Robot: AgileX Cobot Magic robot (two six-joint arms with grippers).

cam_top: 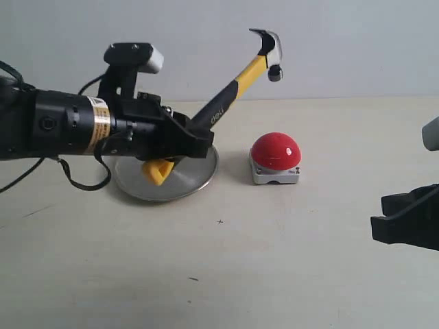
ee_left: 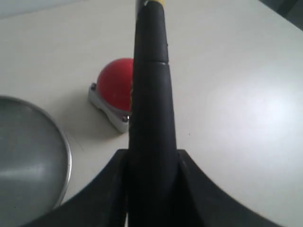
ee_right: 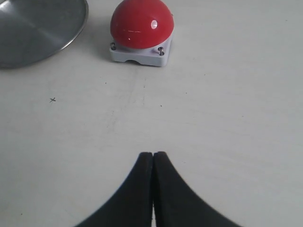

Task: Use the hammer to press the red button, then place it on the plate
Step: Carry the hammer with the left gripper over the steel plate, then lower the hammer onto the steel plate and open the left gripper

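Left tool (cam_top: 180,136) opening around hammer (cam_top: 236,82) handle; head raised over red button (cam_top: 275,151). Plate (cam_top: 199,181) just beside button, toward worktop's left edge. Right tool (ee_right: 153,165) closed, empty, near right edge.

The left gripper (cam_top: 194,140) is opening around the black handle of the hammer (cam_top: 236,86), tilted, with the head raised high above the red button (cam_top: 275,151). Its yellow looped end hangs over the plate (cam_top: 134,184), near the button. The right gripper (cam_top: 411,218) sits at the right edge, well apart.
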